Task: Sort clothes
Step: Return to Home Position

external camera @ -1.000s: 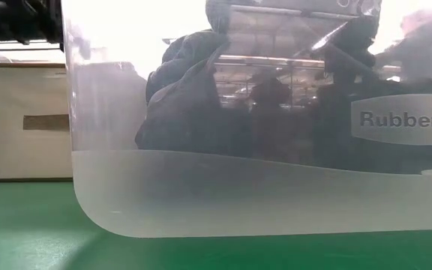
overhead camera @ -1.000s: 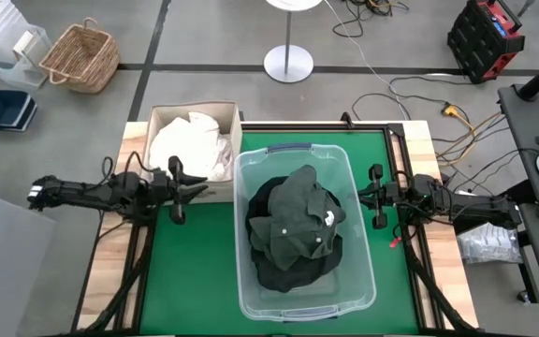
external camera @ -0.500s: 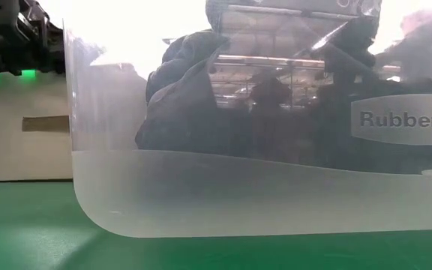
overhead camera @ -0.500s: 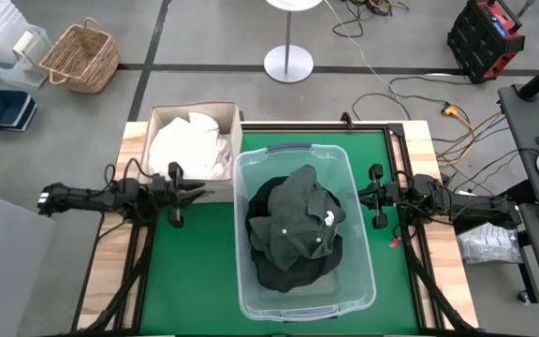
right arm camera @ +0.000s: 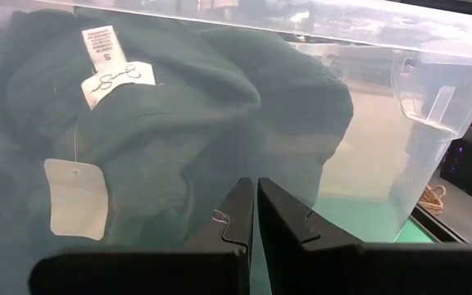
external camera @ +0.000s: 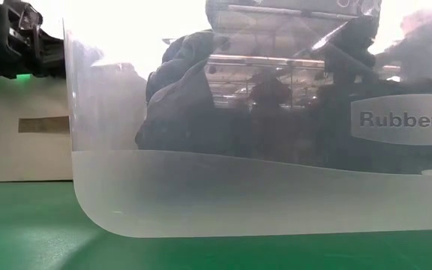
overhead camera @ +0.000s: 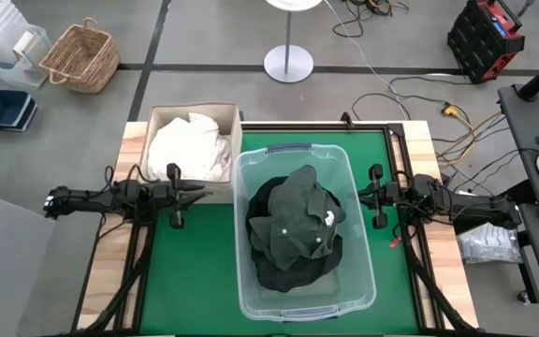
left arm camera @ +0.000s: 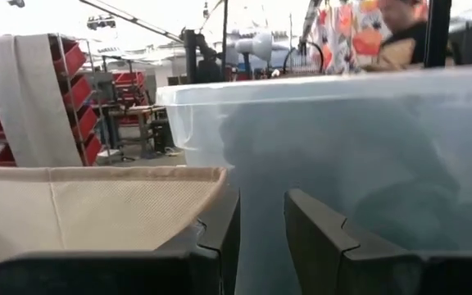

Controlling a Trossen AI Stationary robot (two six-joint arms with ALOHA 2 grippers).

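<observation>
A clear plastic tub [overhead camera: 293, 150] stands mid-table on the green mat and holds dark green clothes [overhead camera: 298, 220] lying on black ones [overhead camera: 268, 273]. White clothes [overhead camera: 190, 145] fill the beige cardboard box [overhead camera: 157, 117] at the far left. My left gripper [overhead camera: 202, 194] hangs level by the box's near right corner, just left of the tub. It is open by a narrow gap with nothing in it [left arm camera: 262, 201]. My right gripper [overhead camera: 359, 196] waits level at the tub's right wall, shut [right arm camera: 256, 187], facing the green garment and its tags through the plastic.
Bare green mat [overhead camera: 190, 271] lies left of the tub, in front of the box. The low view is almost filled by the tub's wall [external camera: 201, 195]. A wicker basket [overhead camera: 80, 56] and a lamp base [overhead camera: 288, 64] stand on the floor beyond. A person [left arm camera: 400, 24] shows behind the tub.
My left gripper has sunk beside the box's near right corner and stayed level, while its arm folded in toward the table. Its finger gap looks the same. The clothes, tub and box have kept still.
</observation>
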